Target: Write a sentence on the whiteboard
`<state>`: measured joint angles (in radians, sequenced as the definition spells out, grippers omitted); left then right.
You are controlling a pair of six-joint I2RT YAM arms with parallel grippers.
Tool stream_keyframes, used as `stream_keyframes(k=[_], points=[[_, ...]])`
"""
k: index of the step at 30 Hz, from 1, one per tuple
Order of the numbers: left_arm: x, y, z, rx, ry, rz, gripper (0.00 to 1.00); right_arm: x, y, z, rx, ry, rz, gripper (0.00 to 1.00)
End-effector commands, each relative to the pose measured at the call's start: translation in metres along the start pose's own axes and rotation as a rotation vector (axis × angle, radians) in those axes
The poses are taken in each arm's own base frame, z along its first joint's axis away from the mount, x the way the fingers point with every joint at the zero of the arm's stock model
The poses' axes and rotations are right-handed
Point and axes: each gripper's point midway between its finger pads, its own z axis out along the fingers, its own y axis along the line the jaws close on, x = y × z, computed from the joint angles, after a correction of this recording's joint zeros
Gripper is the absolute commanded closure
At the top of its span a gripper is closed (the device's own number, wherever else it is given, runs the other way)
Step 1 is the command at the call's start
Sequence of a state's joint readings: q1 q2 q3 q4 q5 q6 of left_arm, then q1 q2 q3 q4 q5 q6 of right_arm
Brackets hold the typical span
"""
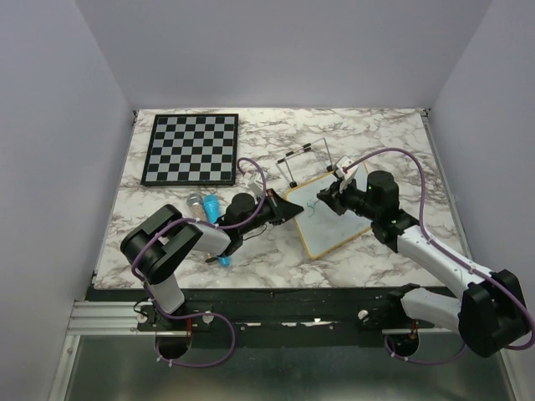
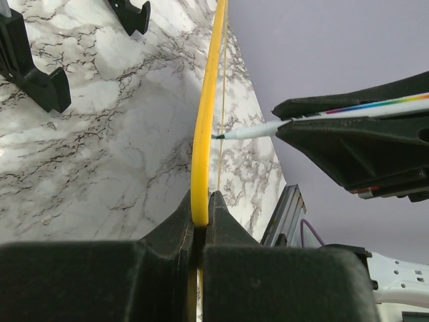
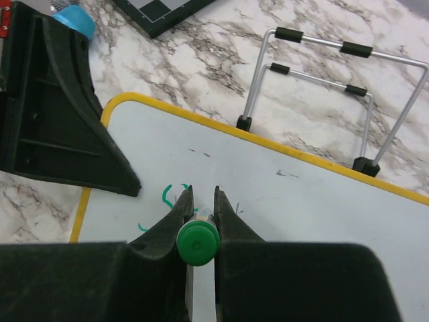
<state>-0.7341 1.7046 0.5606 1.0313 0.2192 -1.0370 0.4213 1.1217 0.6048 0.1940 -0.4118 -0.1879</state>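
— While we're looking down from above, the whiteboard (image 1: 333, 224) is lying right of the middle of the desk (image 1: 393, 134), turned diagonally and well apart from the chessboard (image 1: 190, 148). Which arm is doing the writing?
— The right one. The right gripper (image 1: 328, 197) is hanging over the board's far half, and the left gripper (image 1: 290, 209) is reaching in at its left corner.
— And the left wrist camera?
— Its jaws are pinching the yellowish frame edge-on, drawn narrow around it. The marker (image 2: 335, 113) is pointing in from the right, its long axis roughly square to the board's face and its tip seeming to touch.
— So the board is lying straight ahead of the pen?
— Yes. From the right wrist, the jaws are clamping tightly on the marker, with the green cap facing the lens and the white surface lying beyond. The sentence (image 3: 175, 195) is looking barely begun, just a few green strokes left of the jaws. I'm guessing the next strokes are calling for travel rightward along the board's long side.
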Motion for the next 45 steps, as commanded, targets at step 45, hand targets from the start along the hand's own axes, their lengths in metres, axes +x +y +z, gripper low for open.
stream_keyframes(k=[45], points=[[0.004, 0.015, 0.000, -0.037, 0.012, 0.053, 1.00, 0.027, 0.016, -0.011, -0.079, 0.079, 0.004, 0.99]])
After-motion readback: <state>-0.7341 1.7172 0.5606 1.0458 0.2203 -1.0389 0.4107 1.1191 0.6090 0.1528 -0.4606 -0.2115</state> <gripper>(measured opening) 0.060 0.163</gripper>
